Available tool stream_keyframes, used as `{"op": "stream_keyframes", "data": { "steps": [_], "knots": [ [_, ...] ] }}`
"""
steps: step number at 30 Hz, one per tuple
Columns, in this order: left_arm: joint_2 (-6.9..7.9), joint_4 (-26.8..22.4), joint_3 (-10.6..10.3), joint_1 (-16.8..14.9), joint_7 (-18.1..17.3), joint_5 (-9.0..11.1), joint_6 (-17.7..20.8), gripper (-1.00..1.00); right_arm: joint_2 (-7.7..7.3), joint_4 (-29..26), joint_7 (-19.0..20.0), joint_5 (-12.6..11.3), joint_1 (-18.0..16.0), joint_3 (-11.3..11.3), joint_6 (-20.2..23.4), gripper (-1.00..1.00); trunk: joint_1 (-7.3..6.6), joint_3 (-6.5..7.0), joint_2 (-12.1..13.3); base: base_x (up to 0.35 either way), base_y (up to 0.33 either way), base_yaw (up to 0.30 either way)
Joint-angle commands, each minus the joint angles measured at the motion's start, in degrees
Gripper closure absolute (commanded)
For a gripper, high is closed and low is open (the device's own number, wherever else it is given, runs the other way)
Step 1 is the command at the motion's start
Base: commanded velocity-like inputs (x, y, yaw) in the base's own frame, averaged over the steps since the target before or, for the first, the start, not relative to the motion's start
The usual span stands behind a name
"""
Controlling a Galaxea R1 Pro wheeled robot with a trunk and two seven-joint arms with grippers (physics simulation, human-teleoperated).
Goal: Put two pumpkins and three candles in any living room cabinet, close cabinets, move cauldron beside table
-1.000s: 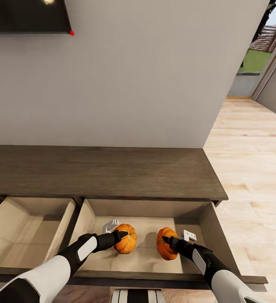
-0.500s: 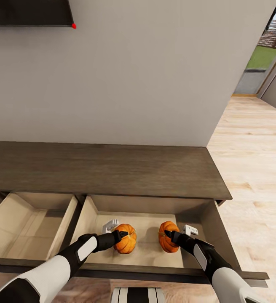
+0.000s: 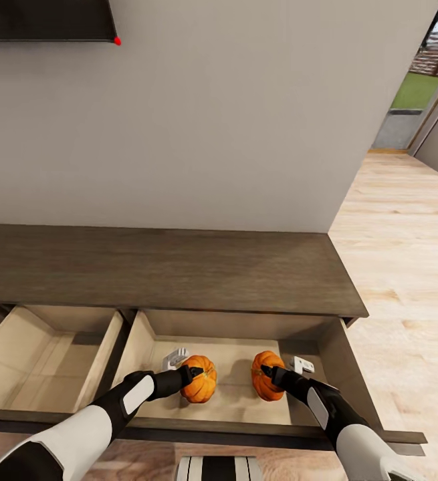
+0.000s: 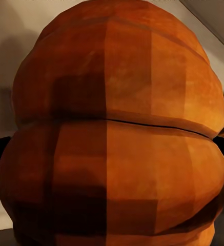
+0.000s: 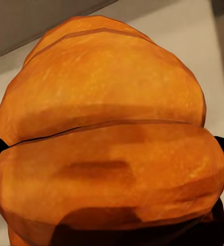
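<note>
**Two pumpkins held inside an open cabinet drawer**

A long, dark-brown cabinet (image 3: 165, 270) runs across the middle of the head view, its flat wooden top bare and set against a plain grey wall (image 3: 245, 120). Two drawers stand pulled out along the lower edge of the frame, both lined pale beige: the left drawer (image 3: 45, 354) at lower left, and the right drawer (image 3: 235, 401) at lower centre. In the upper left corner hangs a dark panel (image 3: 45, 20) with a small red dot at its corner. Pale wood floor (image 3: 406, 267) fills the right side, leading to a doorway with green outside at upper right.

Inside the right drawer, the left gripper (image 3: 186, 369) is clamped around the left pumpkin (image 3: 201, 379), and the right gripper (image 3: 280, 371) grips the right pumpkin (image 3: 265, 375). The two pumpkins sit near each other, apart, low in the drawer; whether they touch its bottom cannot be told. In each wrist view, orange ribs (image 4: 112, 128) (image 5: 106, 138) crowd the frame, with dark fingertips at both sides.
</note>
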Motion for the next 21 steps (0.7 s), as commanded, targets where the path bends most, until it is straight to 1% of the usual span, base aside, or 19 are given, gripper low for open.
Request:
{"op": "stream_keyframes", "data": {
  "steps": [1, 7, 8, 16, 18, 21],
  "knots": [
    [0.01, -0.02, 0.02, 0.00, 0.01, 0.04, 0.02, 1.00, -0.05, 3.85, 0.01, -0.05, 0.15, 0.06, 0.01, 1.00, 0.04, -0.01, 0.02, 0.000, 0.000, 0.000],
    [0.09, -0.02, 0.10, 0.00, 0.01, -0.02, 0.02, 1.00, -0.09, 3.85, -0.04, 0.02, 0.15, 0.06, -0.07, 1.00, 0.04, -0.01, 0.02, 0.000, 0.000, 0.000],
    [0.09, -0.02, 0.10, 0.00, 0.01, -0.02, 0.02, 1.00, -0.08, 3.89, -0.06, 0.02, 0.15, 0.06, -0.07, -1.00, 0.04, -0.01, 0.02, 0.000, 0.000, 0.000],
    [0.10, -0.07, 0.10, 0.00, 0.01, -0.03, 0.02, 1.00, -0.45, 3.24, -0.70, 0.33, 0.15, -0.02, 0.04, -1.00, 0.04, -0.01, 0.02, 0.000, 0.000, 0.000],
    [0.10, -0.10, 0.10, 0.00, 0.01, -0.03, 0.02, 1.00, -0.53, 0.70, -1.14, 0.37, 0.15, -0.06, 0.11, -1.00, 0.04, -0.01, 0.02, 0.000, 0.000, 0.000],
    [0.10, -0.18, 0.10, 0.00, 0.01, -0.03, 0.02, 1.00, -0.67, -1.34, -1.52, 0.32, 0.15, -0.21, 0.23, -1.00, 0.04, -0.01, 0.02, 0.000, 0.000, 0.000]
  ]
}}
